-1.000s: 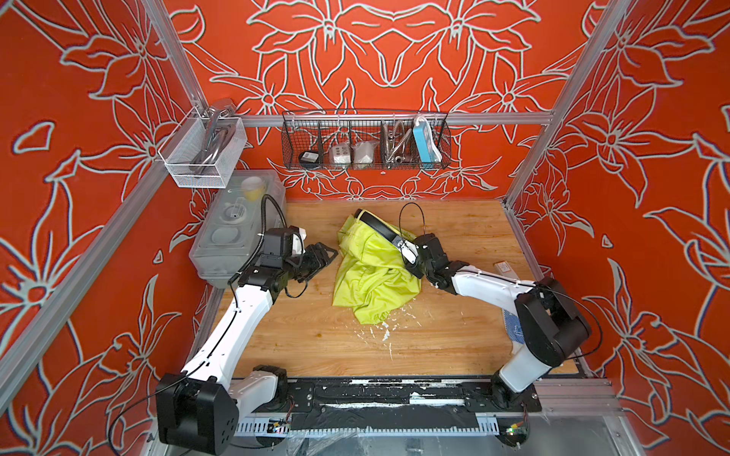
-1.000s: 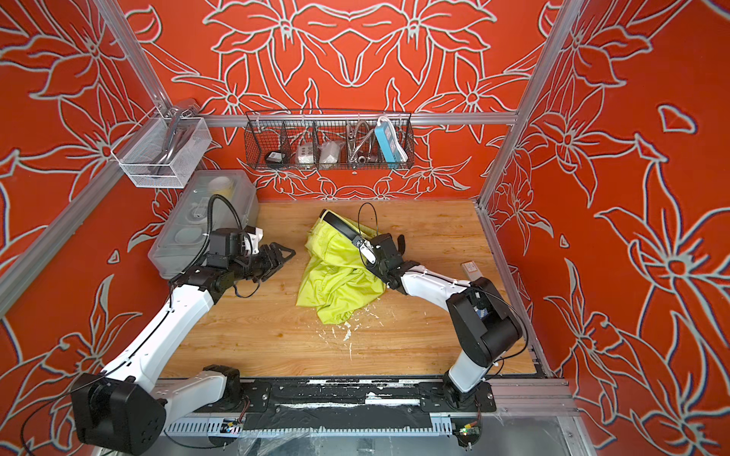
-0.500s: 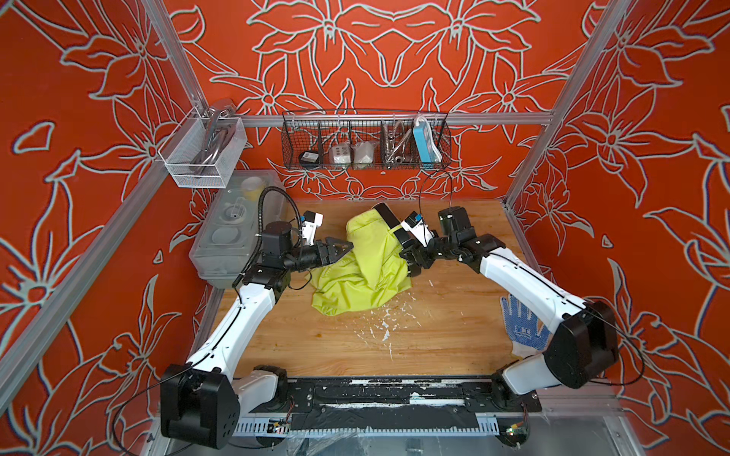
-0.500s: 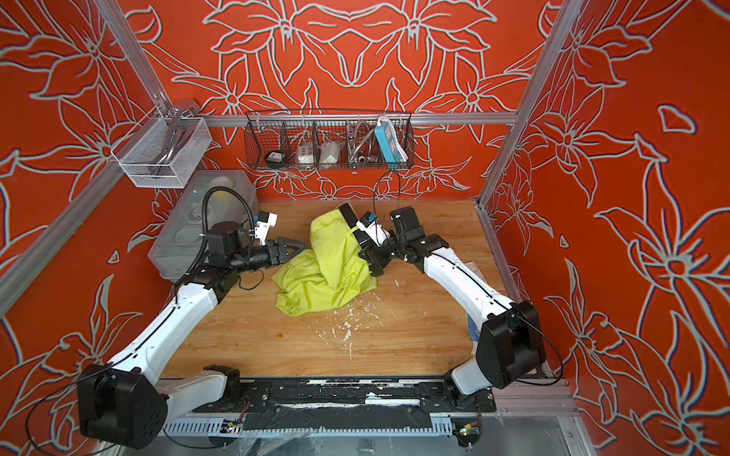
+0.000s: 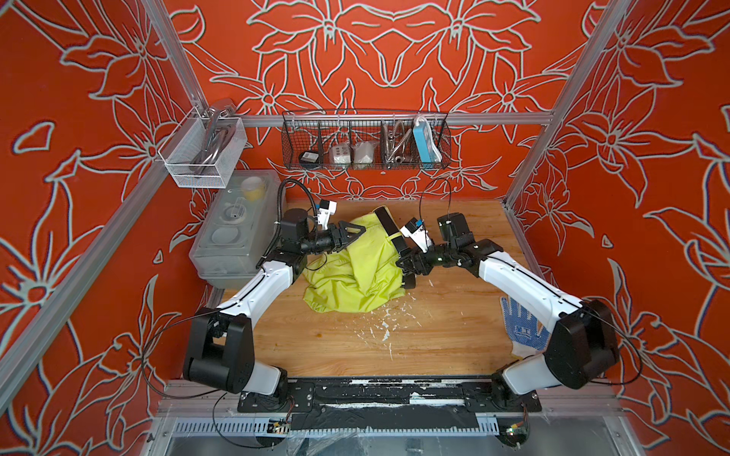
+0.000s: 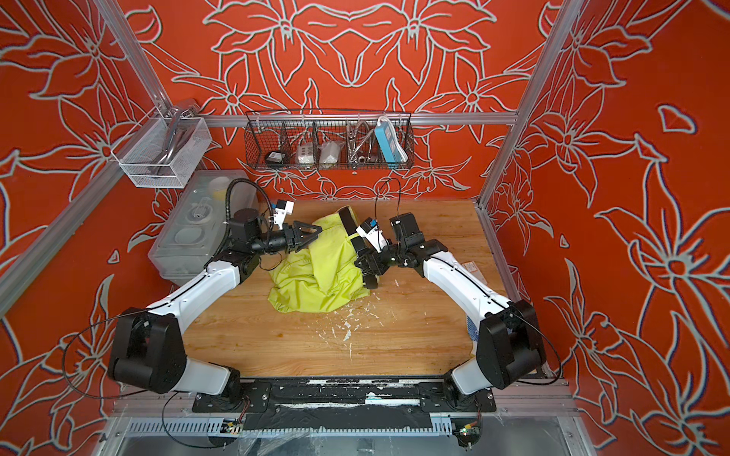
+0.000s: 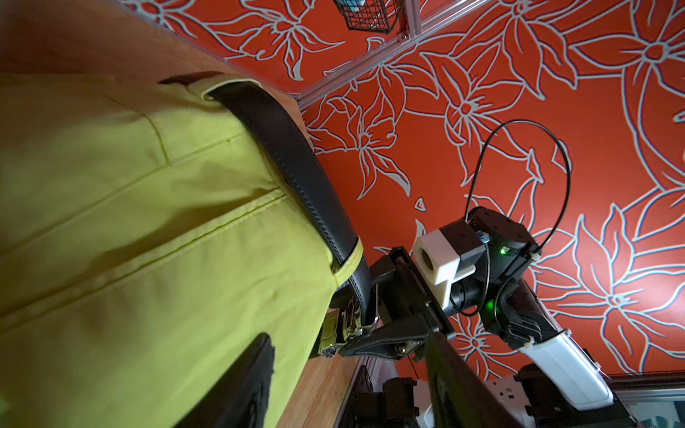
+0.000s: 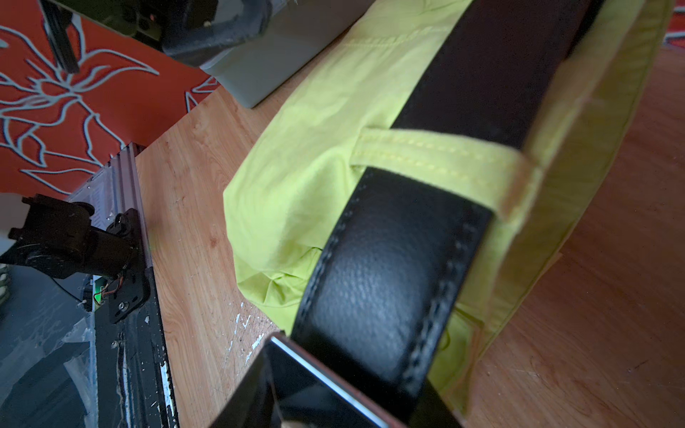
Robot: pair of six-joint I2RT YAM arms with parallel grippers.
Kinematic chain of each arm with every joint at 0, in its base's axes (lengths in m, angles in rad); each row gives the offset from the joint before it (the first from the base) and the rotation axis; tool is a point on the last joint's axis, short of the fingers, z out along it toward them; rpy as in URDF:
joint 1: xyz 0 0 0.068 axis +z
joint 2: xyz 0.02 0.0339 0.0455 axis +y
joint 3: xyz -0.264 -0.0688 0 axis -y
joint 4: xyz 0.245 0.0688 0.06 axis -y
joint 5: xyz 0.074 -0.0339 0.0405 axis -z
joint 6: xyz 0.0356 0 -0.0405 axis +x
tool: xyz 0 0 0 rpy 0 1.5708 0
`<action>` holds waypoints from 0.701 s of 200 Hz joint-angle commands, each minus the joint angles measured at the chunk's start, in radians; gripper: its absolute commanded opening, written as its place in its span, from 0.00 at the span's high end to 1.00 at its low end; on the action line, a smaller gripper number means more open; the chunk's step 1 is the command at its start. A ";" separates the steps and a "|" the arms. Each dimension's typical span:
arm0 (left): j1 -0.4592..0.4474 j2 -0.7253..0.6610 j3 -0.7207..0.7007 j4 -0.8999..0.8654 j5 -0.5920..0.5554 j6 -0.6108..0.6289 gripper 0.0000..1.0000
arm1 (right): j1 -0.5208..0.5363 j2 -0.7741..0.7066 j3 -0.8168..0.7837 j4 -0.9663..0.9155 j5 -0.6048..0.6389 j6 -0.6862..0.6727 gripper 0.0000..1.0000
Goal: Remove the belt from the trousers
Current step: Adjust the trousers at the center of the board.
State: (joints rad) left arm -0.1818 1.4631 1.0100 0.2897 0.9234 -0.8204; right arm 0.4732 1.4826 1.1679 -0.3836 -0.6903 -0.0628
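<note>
Seen from above, lime trousers (image 5: 355,272) are lying bunched at the far middle of a wooden table (image 5: 355,347), between 2 robot arms. A black belt (image 5: 386,222) is running along the waistband on the right arm's side and passing under a belt loop (image 8: 444,155).

The right gripper (image 5: 407,263) is clamping the belt at its buckle (image 7: 352,322) end, just past that loop, as it was 1 second ago. Since then the right arm has been lifting and turning its gripper. The trousers' lower folds have been spreading toward the left arm's side.

Over the same second the left gripper (image 5: 354,233) has been moving from beside the cloth to above the trousers' far left edge. Its jaws are standing wide apart. In the left wrist view 1 finger (image 7: 241,381) is showing against the cloth, and the cloth's edge is lying between the 2 fingers. The belt is still sitting threaded in the trousers.
</note>
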 commanded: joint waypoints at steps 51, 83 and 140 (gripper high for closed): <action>-0.094 0.142 0.135 0.079 0.002 -0.023 0.36 | 0.005 -0.038 -0.009 0.045 -0.069 0.012 1.00; -0.110 0.238 0.244 0.031 -0.018 0.034 0.38 | 0.005 -0.050 -0.013 0.037 -0.065 0.007 1.00; -0.113 0.369 0.464 -0.122 -0.049 0.114 0.39 | 0.005 -0.062 -0.034 0.032 -0.048 -0.012 1.00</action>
State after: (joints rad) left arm -0.2890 1.8194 1.4284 0.2165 0.8883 -0.7456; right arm 0.4732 1.4570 1.1378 -0.3813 -0.6926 -0.0654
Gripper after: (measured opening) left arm 0.610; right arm 0.416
